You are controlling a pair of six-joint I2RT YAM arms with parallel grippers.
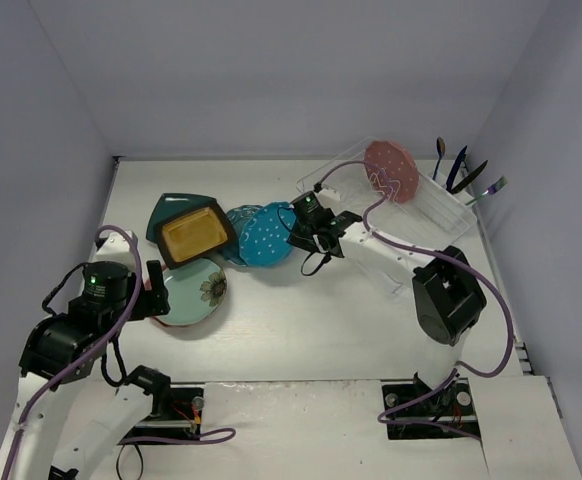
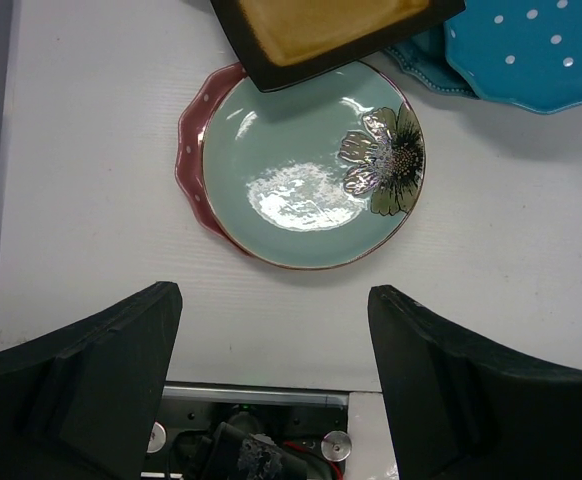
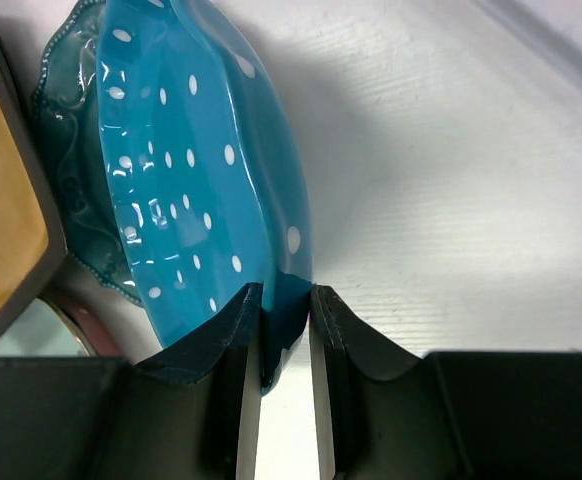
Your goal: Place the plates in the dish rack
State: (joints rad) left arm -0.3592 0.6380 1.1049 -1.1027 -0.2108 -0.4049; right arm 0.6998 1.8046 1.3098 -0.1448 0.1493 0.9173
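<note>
My right gripper (image 1: 294,229) (image 3: 286,310) is shut on the near rim of the teal-blue dotted plate (image 1: 267,234) (image 3: 181,170), which lies nearly flat. A darker teal scalloped plate (image 3: 63,170) lies under it. The black-rimmed mustard plate (image 1: 191,233) (image 2: 321,25) rests on a dark teal squarish plate (image 1: 167,209). The mint flower plate (image 1: 193,292) (image 2: 311,165) lies flat on a pink dotted plate whose rim (image 2: 191,150) shows. My left gripper (image 1: 158,290) (image 2: 274,330) is open and empty, just short of the mint plate. Another pink dotted plate (image 1: 391,170) stands in the clear dish rack (image 1: 441,205).
Several utensils (image 1: 466,172) stand in the rack's far right section. The rack sits at the back right, against the right wall. The table's near edge and arm mount (image 2: 251,440) lie right below my left gripper. Cables (image 1: 381,215) loop over the right arm.
</note>
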